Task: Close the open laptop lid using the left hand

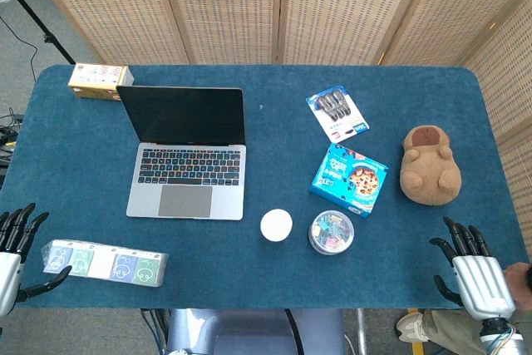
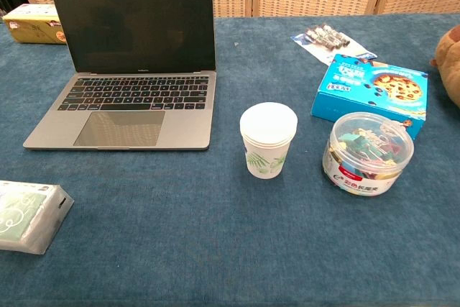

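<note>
- A blue-covered table (image 1: 274,288) stood before wicker screens
- The open laptop (image 1: 188,152) sat far left
- The left hand (image 1: 17,243), empty and spread, should push the lid's top edge down gently

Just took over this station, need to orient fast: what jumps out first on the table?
The open laptop stands out, sitting left of center with its dark screen upright. To its right a white paper cup stands beside a clear tub of binder clips, with a brown capybara plush at the far right. Both hands, left hand and right hand, rest at the near edge, holding nothing.
</note>
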### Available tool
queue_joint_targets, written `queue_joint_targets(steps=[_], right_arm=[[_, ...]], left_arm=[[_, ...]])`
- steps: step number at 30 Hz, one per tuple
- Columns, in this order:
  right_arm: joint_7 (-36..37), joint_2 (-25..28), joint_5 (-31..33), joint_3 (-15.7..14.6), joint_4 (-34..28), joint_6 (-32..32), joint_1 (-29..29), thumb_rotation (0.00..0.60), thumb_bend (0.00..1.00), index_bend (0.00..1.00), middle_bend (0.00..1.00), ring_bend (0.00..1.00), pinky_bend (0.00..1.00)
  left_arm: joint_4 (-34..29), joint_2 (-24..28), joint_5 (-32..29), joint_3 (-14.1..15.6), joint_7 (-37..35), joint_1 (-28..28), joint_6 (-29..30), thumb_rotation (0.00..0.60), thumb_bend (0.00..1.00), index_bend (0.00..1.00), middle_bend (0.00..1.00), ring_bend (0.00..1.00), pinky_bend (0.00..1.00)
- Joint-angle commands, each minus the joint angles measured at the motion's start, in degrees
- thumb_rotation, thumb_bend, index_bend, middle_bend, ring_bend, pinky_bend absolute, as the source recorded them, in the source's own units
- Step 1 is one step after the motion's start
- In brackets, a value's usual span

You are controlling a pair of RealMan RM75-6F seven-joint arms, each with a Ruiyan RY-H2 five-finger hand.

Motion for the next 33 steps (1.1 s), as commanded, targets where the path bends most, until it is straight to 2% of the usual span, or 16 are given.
queue_joint_targets(steps=[1,10,20,33], right_arm=[[-0.1,0.0,0.0,0.0,0.0,0.0,0.0,0.600,0.35,0.25,0.00,0.00,0.00],[-0.1,0.0,-0.4,-0.1,-0.1,0.1,-0.1,0.600,0.35,0.25,0.00,0.00,0.00],[0.1,0.1,-0.1,0.1,0.1,0.0,0.0,0.600,0.35,0.25,0.00,0.00,0.00],[0.0,0.1,-0.1,0.0,-0.1,0.1,0.0,0.600,0.35,0.25,0.00,0.00,0.00]], left_arm=[[0.0,0.0,0.0,0.0,0.0,0.0,0.0,0.344,0.18,0.13,0.00,0.00,0.00],[-0.3,0.3,0.2,0.2,0.6,0.1,-0.1,0.342,0.20,0.14,0.00,0.00,0.00],[-0.4,0.4,-0.1,0.4,2.3,-0.1,-1.1,0.335,0.21,0.06,0.00,0.00,0.00],[-1.3,0.9,-0.3,0.6,2.5,-0.1,-1.6,0.333,0.21,0.06,0.00,0.00,0.00]])
